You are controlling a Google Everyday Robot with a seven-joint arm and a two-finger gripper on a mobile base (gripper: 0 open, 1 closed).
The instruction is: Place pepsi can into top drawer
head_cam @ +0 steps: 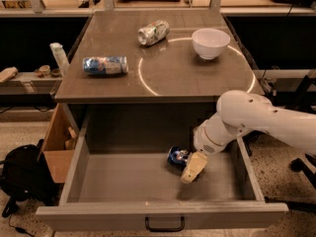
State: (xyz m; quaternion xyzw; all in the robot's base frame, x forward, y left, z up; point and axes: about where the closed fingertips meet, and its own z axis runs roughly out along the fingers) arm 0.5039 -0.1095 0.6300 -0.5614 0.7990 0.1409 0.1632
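The dark blue pepsi can (176,156) lies on its side on the floor of the open top drawer (123,174), towards the right rear. The drawer is pulled far out, and its small black handle (164,224) shows on the front panel. My gripper (191,169) reaches down into the drawer on the white arm (256,120) from the right. It sits right against the can's right side, low over the drawer floor. It is open and does not hold the can.
On the tabletop (163,78) lie a pale blue-and-white can (104,65), a silver-green can (153,32) and a white bowl (210,42). A cardboard box (57,144) and a black bag (22,179) stand on the floor at the left.
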